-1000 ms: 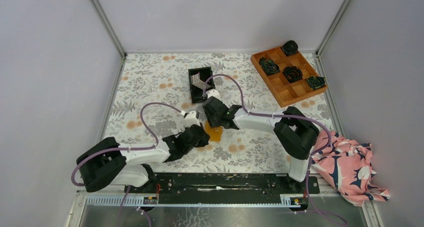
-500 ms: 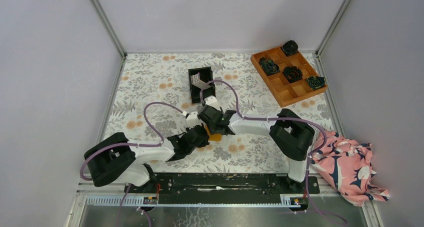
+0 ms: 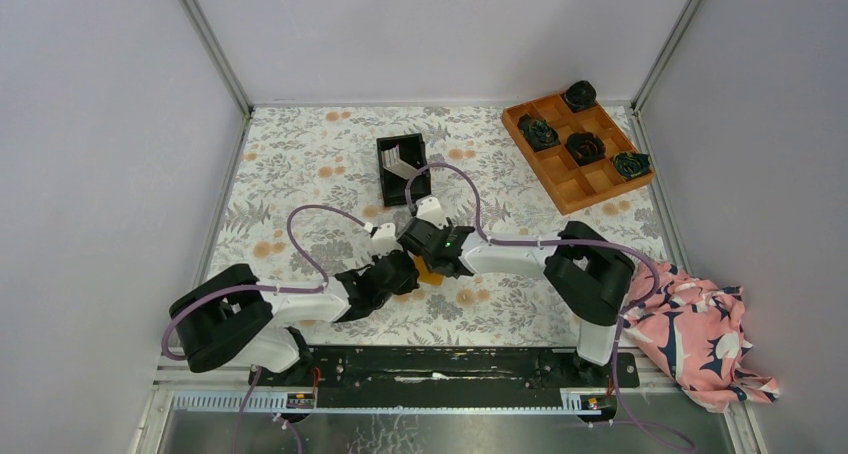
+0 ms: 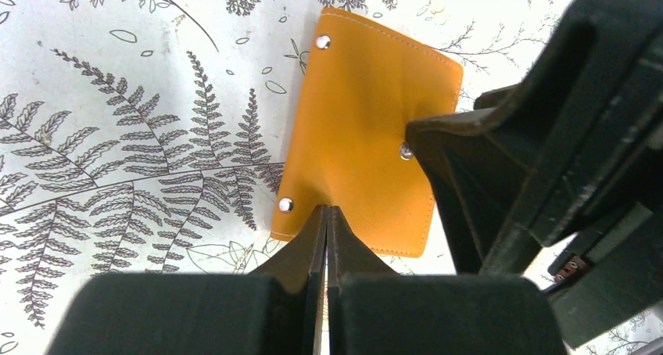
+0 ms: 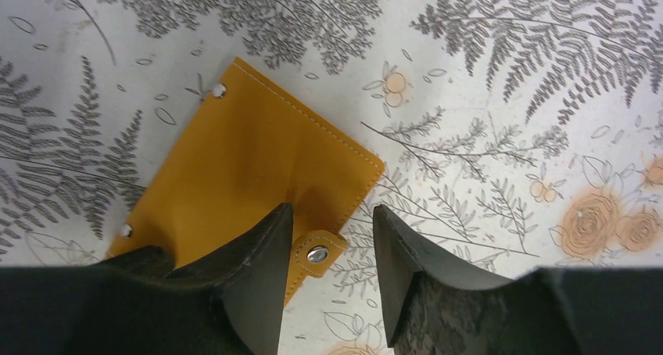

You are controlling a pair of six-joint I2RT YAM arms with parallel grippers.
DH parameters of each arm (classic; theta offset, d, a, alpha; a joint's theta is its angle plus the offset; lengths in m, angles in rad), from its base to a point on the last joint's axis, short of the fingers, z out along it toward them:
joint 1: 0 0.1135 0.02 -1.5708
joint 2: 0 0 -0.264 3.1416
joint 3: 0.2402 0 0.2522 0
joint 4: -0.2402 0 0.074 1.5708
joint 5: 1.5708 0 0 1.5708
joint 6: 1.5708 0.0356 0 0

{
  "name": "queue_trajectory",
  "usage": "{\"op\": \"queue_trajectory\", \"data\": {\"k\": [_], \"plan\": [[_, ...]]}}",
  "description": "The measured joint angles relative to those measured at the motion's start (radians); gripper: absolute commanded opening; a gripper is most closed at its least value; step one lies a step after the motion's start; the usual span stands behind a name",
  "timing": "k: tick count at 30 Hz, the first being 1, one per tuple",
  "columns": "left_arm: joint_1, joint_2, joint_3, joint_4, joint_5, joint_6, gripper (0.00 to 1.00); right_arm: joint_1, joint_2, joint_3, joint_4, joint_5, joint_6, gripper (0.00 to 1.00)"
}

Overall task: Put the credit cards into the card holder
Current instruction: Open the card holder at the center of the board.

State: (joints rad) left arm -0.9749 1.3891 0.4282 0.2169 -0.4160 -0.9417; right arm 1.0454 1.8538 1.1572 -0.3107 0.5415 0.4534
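Observation:
The card holder [image 4: 367,128] is orange-tan with metal snaps and lies closed and flat on the flowered table. My left gripper [image 4: 326,210] is shut, its tips pressing on the holder's near edge, where the leather puckers. My right gripper [image 5: 332,210] is open; one of its fingers [image 5: 262,253] rests on the holder and the snap tab [image 5: 317,253] lies between the two. From above, the holder [image 3: 431,273] is mostly hidden between both grippers. The credit cards [image 3: 398,160] stand in the black bin [image 3: 411,186] further back.
An orange compartment tray [image 3: 570,188] with dark rosettes sits at the back right. A pink flowered cloth [image 3: 700,329] lies at the near right, beside the right arm's base. Grey walls close in the table on three sides.
My right gripper has come nearer and lower over the card holder, covering most of it from above. My left arm shifted slightly right and stays at the holder's edge.

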Motion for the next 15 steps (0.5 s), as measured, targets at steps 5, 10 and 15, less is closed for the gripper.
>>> {"op": "queue_trajectory", "data": {"k": [5, 10, 15], "plan": [[0.000, 0.000, 0.000, 0.000, -0.001, -0.005, 0.00, 0.000, -0.032, -0.040, -0.011, 0.019, 0.008, 0.45], [0.000, -0.002, 0.000, -0.001, -0.003, -0.007, 0.00, 0.000, -0.067, -0.078, -0.021, 0.024, 0.016, 0.42], [0.000, -0.002, 0.000, -0.002, -0.004, -0.010, 0.00, 0.000, -0.107, -0.126, -0.017, 0.023, 0.035, 0.39]]}}
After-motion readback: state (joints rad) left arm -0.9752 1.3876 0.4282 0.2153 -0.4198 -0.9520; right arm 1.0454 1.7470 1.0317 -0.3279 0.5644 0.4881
